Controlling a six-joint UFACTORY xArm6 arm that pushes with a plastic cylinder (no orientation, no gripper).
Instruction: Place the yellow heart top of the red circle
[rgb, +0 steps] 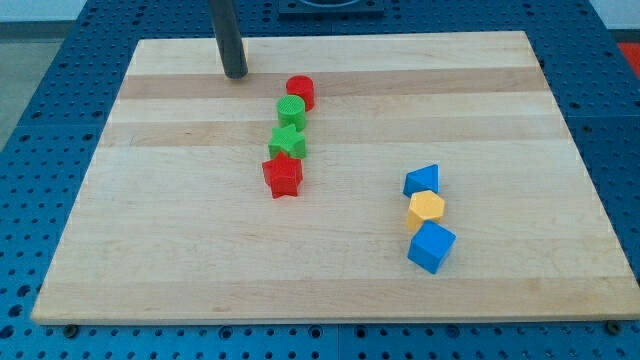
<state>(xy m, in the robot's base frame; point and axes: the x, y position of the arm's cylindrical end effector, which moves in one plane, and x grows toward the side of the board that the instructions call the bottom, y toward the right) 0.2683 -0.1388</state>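
The red circle (300, 92) lies near the view's top, left of centre. The yellow block (425, 208) lies far from it at the view's lower right; it looks roughly hexagonal from here, and I cannot make out a heart shape. It sits between two blue blocks and touches both. My tip (236, 75) rests on the board at the view's top left, about a block's width to the left of the red circle and slightly above it, touching no block.
A green circle (291, 111), a green star (287, 141) and a red star (283, 175) form a tight column just below the red circle. A blue triangular block (422, 180) sits above the yellow block and a blue cube (431, 246) below it. The wooden board (150, 250) lies on a blue perforated table.
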